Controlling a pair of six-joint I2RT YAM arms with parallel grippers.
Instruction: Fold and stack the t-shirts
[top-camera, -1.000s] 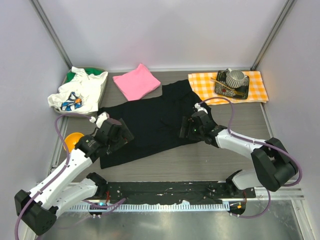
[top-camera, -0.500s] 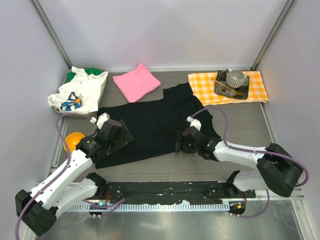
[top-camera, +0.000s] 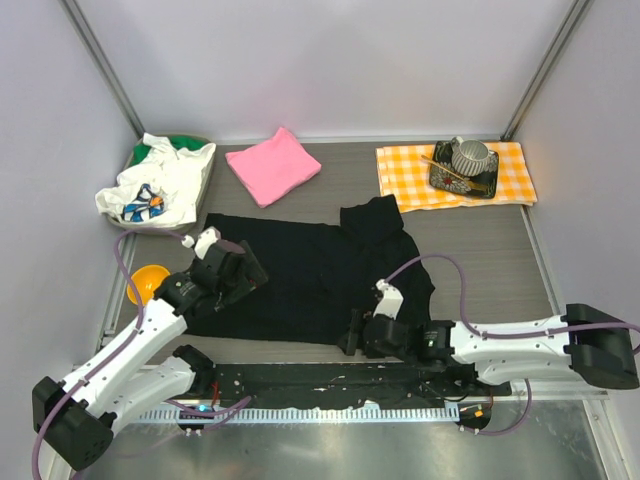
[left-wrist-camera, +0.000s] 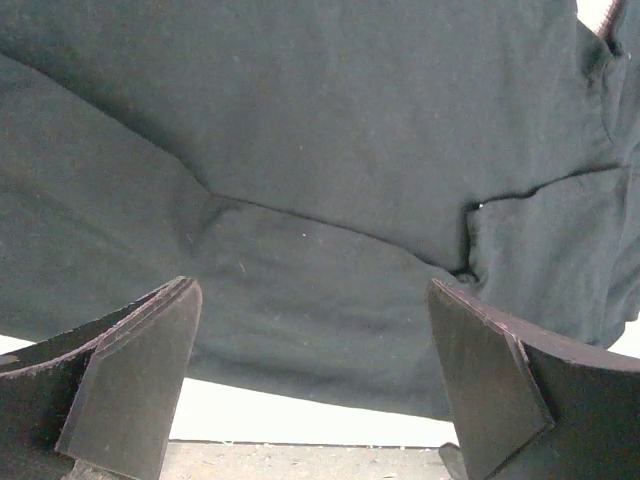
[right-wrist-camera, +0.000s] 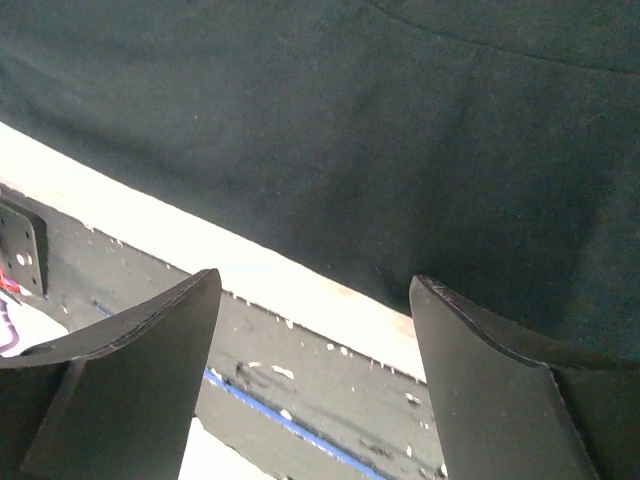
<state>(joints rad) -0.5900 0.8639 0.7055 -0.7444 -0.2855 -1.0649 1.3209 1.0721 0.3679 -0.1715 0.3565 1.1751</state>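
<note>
Well, my left gripper (top-camera: 246, 268) gapes wide and empty over the black t-shirt (top-camera: 300, 275), soft, creased cloth spread flat mid-table. Behind it lies the pink t-shirt (top-camera: 272, 165), folded square. My right gripper (top-camera: 350, 333) stands wide at the black hem, gripping nothing.

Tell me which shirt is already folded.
The pink t-shirt, a neat square at the back; the black t-shirt lies spread out, the white garment is crumpled.

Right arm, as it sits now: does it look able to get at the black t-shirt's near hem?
Probably yes. The right claw is open and sits right at the near edge of the black t-shirt, with nothing between them.
</note>
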